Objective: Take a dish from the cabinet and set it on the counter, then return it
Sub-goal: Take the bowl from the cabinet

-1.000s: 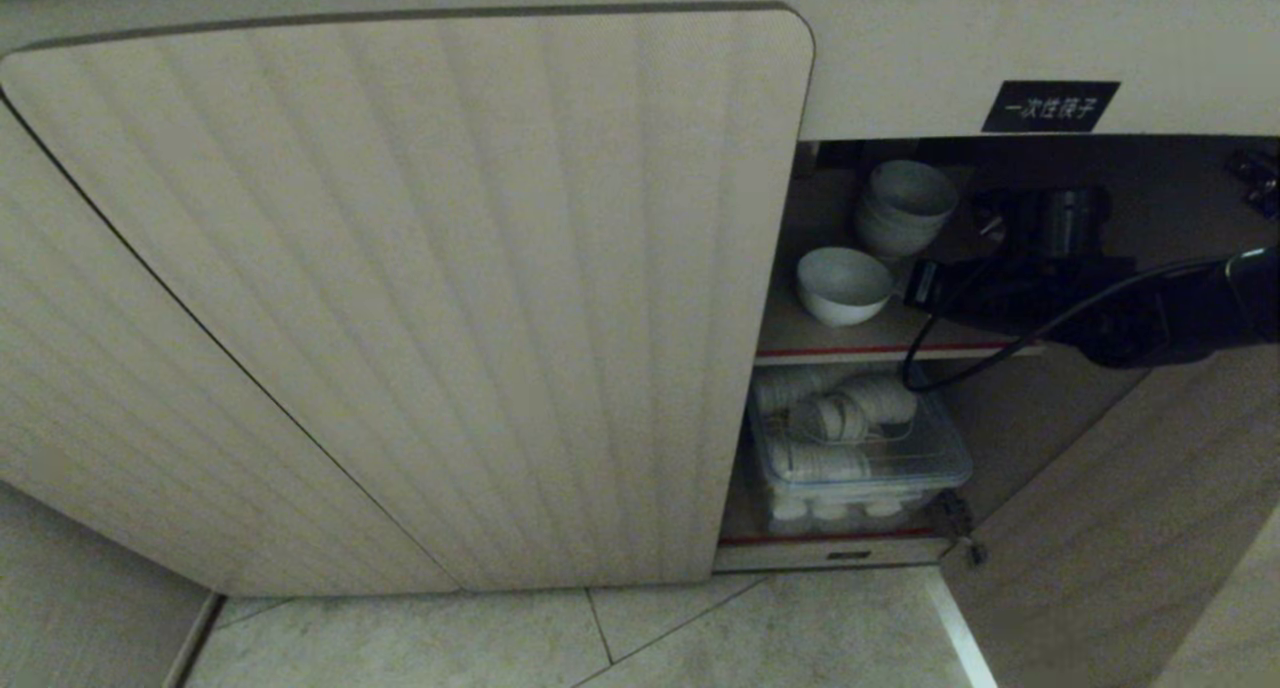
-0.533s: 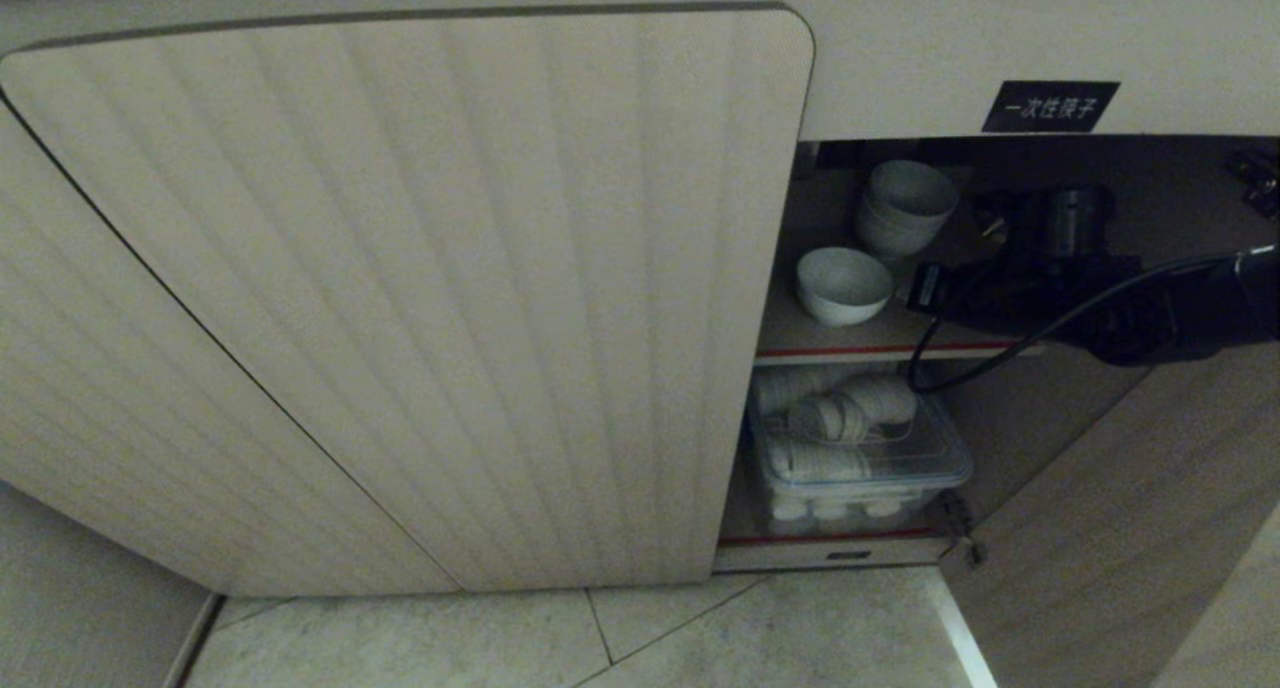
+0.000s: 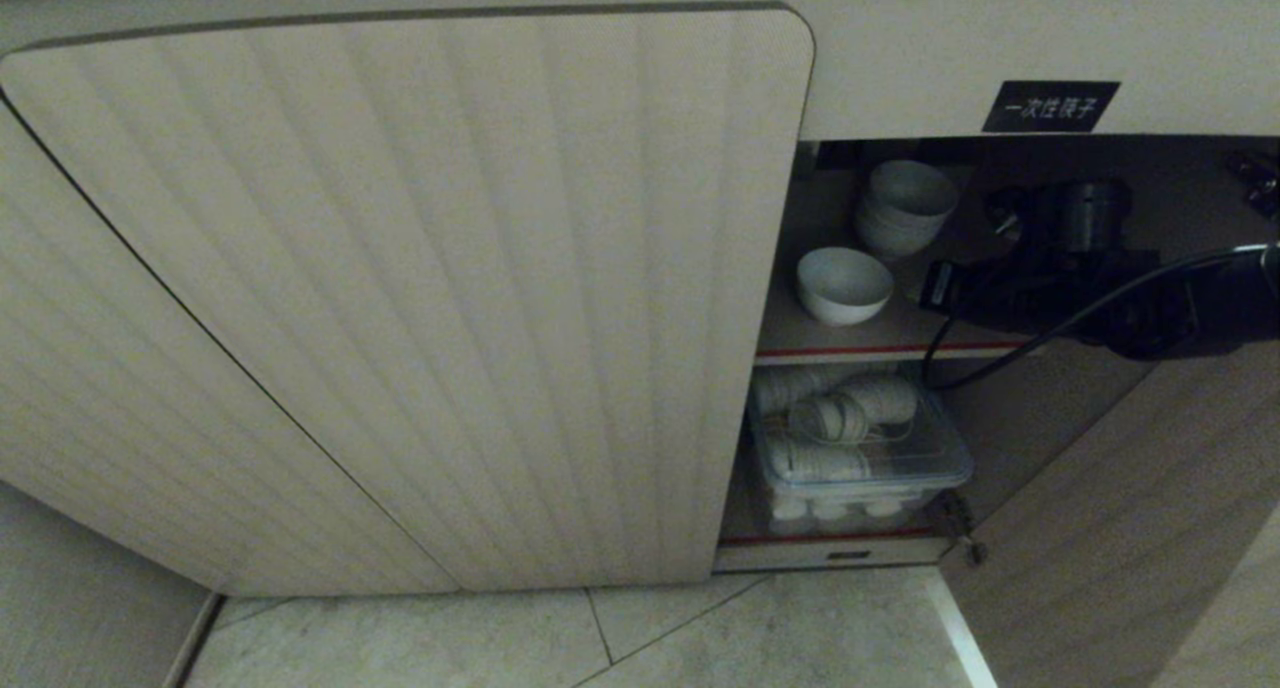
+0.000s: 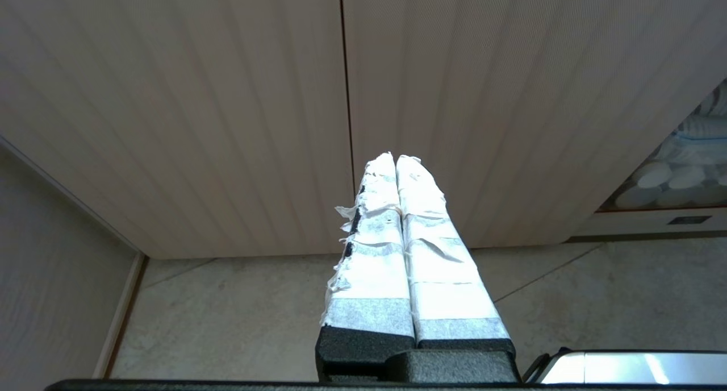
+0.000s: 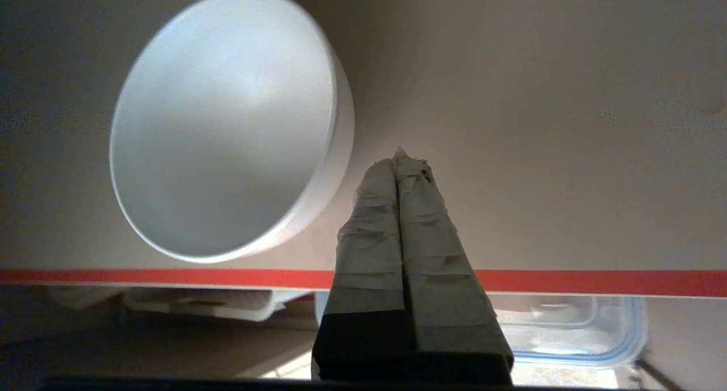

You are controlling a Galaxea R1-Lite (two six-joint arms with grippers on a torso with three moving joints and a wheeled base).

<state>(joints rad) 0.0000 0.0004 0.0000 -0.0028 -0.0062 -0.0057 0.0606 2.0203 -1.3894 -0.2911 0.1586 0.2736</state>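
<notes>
The dish (image 3: 843,284), a small white bowl, stands upright on the upper red-edged shelf (image 3: 870,350) of the cabinet (image 3: 400,298), whose right side is open. My right gripper (image 3: 932,286) is inside the opening, level with the dish and just to its right, a small gap between them. Seen from the right wrist, the right gripper (image 5: 400,155) is shut and empty, with the dish (image 5: 221,124) beside its tips. The left gripper (image 4: 396,158) is shut and empty, parked low before the closed doors. The counter is out of view.
A stack of white bowls (image 3: 905,208) sits behind the dish. A clear lidded box (image 3: 860,448) of white ware fills the lower shelf. The open right door (image 3: 1130,528) stands beside my arm. A black label (image 3: 1050,106) hangs above; tiled floor (image 3: 600,638) lies below.
My right gripper has drawn back a little to the right, widening its gap from the dish. The dish has not moved.
</notes>
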